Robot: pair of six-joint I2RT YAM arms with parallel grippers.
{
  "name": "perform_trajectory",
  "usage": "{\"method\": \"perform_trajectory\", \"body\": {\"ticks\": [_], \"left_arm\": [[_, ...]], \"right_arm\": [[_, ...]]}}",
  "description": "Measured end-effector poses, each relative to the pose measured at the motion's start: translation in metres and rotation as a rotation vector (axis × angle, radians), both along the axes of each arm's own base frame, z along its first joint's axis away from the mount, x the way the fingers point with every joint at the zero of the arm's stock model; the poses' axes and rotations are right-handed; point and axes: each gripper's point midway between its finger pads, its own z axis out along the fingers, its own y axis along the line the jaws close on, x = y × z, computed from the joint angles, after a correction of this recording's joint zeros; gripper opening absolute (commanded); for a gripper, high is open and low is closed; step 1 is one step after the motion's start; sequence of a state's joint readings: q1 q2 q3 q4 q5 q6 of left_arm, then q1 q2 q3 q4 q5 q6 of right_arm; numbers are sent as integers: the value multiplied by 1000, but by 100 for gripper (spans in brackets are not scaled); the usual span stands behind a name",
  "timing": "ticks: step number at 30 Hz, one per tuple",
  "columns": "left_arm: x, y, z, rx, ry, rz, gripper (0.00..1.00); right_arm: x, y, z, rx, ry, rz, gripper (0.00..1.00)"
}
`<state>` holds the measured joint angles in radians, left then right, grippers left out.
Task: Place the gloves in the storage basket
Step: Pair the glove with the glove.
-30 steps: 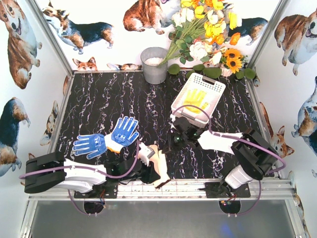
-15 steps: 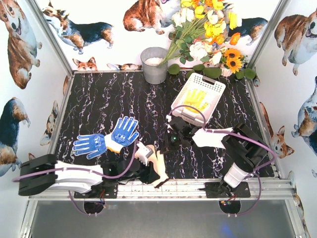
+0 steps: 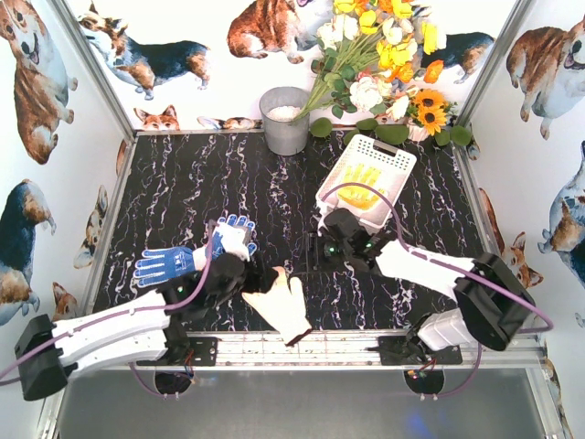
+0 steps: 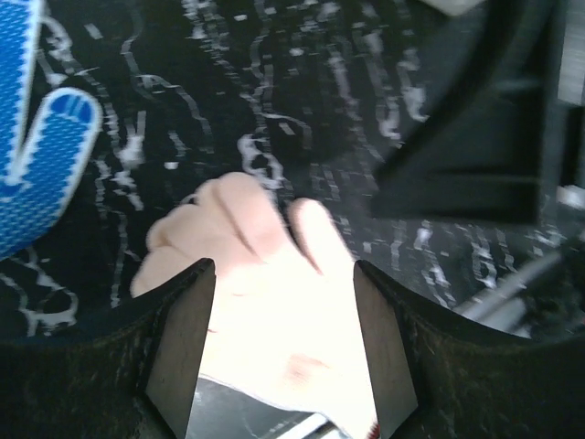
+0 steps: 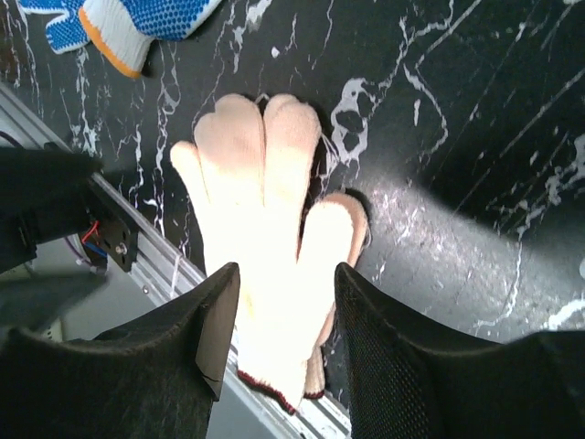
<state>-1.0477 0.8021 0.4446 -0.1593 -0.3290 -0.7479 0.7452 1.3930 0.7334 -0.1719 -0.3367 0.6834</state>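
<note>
Two cream gloves point(image 3: 279, 306) lie stacked flat by the table's front edge, cuffs over the rail, and show as cream gloves point(image 5: 265, 238) and cream gloves point(image 4: 265, 302) in the wrist views. My left gripper point(image 3: 263, 280) point(image 4: 279, 357) hovers open just over their fingers. My right gripper point(image 3: 318, 254) point(image 5: 283, 338) is open a little further back, with nothing between its jaws. Two blue dotted gloves point(image 3: 164, 265) point(image 5: 137, 23) lie to the left, one partly under my left wrist. A yellow glove point(image 3: 364, 179) rests in the white storage basket point(image 3: 395, 152).
A grey metal bucket point(image 3: 285, 119) stands at the back centre. A bunch of flowers point(image 3: 384, 55) leans over the basket's far side. The metal front rail point(image 3: 366, 346) runs along the near edge. Printed walls close in the left and right.
Both grippers have opened. The cream gloves, bunched at the left gripper before, now lie spread flat. My left arm has swung forward over a blue glove; the right gripper has risen a little.
</note>
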Motion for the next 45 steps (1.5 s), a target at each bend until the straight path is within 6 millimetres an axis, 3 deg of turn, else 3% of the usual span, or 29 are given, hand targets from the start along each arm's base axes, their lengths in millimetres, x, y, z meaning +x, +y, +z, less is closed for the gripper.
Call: {"method": "perform_trajectory", "body": {"ticks": [7, 13, 17, 28, 38, 41, 45], "left_arm": [[22, 19, -45, 150, 128, 43, 40], [32, 4, -60, 177, 173, -5, 32], [40, -2, -70, 175, 192, -23, 32], [47, -15, -83, 145, 212, -62, 31], [46, -15, -96, 141, 237, -69, 25], [46, -16, -99, 145, 242, -69, 18], [48, -18, -103, 141, 247, -68, 7]], "right_arm": [[-23, -15, -9, -14, 66, -25, 46], [-56, -20, -32, -54, 157, -12, 46], [-69, -15, -35, -56, 183, 2, 46], [-84, -6, -55, -91, 256, 14, 46], [-84, 6, -58, -63, 273, 8, 40], [-84, 8, -58, -60, 275, 1, 38], [-84, 8, -60, -65, 278, -7, 26]]}}
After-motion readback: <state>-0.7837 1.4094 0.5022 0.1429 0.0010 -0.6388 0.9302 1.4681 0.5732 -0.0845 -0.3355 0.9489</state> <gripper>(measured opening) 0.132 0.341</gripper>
